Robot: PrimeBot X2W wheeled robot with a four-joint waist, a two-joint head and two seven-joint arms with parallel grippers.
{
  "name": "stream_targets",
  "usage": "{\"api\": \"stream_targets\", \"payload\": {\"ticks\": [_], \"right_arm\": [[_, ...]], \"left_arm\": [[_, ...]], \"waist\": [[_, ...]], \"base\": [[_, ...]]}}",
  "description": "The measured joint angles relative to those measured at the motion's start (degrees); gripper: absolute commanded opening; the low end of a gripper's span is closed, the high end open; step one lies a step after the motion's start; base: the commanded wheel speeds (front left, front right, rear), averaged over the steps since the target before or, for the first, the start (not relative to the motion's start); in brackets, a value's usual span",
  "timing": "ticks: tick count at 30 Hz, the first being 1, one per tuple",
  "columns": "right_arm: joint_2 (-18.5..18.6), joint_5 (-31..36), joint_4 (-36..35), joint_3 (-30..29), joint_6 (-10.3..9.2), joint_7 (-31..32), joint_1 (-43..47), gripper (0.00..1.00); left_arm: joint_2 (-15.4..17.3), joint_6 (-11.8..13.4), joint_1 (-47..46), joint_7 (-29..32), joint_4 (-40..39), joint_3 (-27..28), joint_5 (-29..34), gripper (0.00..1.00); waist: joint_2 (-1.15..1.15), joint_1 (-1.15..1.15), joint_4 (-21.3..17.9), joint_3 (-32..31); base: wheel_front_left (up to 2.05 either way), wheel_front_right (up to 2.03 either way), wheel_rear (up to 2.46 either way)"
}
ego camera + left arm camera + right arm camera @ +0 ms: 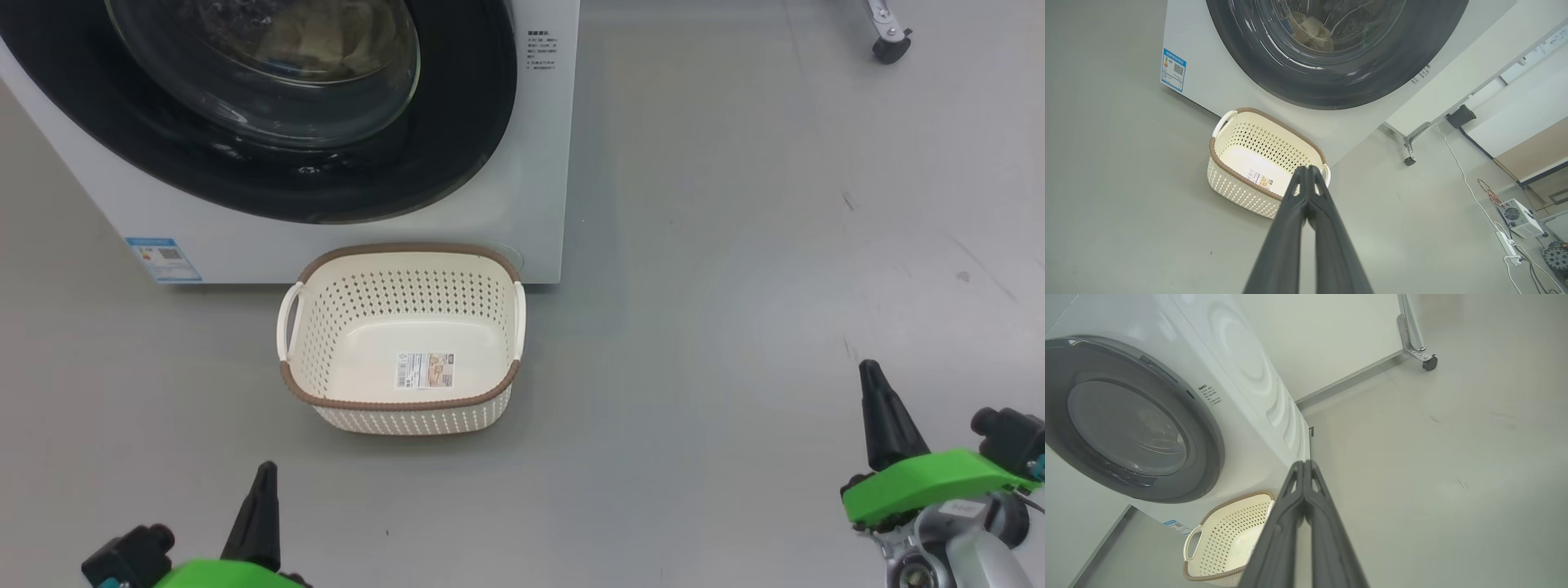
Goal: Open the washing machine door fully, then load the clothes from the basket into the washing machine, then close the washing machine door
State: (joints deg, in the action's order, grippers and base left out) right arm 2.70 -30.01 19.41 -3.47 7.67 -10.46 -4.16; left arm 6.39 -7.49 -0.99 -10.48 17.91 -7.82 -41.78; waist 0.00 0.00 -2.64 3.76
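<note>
The white washing machine [539, 163] stands at the back with its round black-rimmed door [457, 139] shut flat against its front. Behind the glass lie the pale yellow clothes [1312, 32]. The cream basket [498, 392] sits on the floor just in front of the machine, with nothing in it but a label sticker on its bottom. My left gripper [265, 474] is low at the near left, shut with nothing in it, short of the basket. My right gripper [870, 371] is at the near right, also shut on nothing, well to the right of the basket.
Grey floor [735, 286] spreads out to the right of the machine. A caster on a metal leg [890, 45] stands at the far right. In the left wrist view, a white cable, a power strip [1508, 247] and a small white box [1519, 216] lie on the floor.
</note>
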Motion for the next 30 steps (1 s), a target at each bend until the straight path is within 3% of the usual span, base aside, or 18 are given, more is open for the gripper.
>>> {"api": "stream_targets", "payload": {"ticks": [30], "right_arm": [[0.0, -18.34, -0.88, -1.21, -0.01, 5.02, 0.01, 0.0]], "left_arm": [[-0.8, 0.03, -0.42, 4.68, -0.59, 3.13, -15.22, 0.0]], "waist": [[0.0, 0.0, 0.79, -1.07]], "base": [[0.0, 0.0, 0.0]]}}
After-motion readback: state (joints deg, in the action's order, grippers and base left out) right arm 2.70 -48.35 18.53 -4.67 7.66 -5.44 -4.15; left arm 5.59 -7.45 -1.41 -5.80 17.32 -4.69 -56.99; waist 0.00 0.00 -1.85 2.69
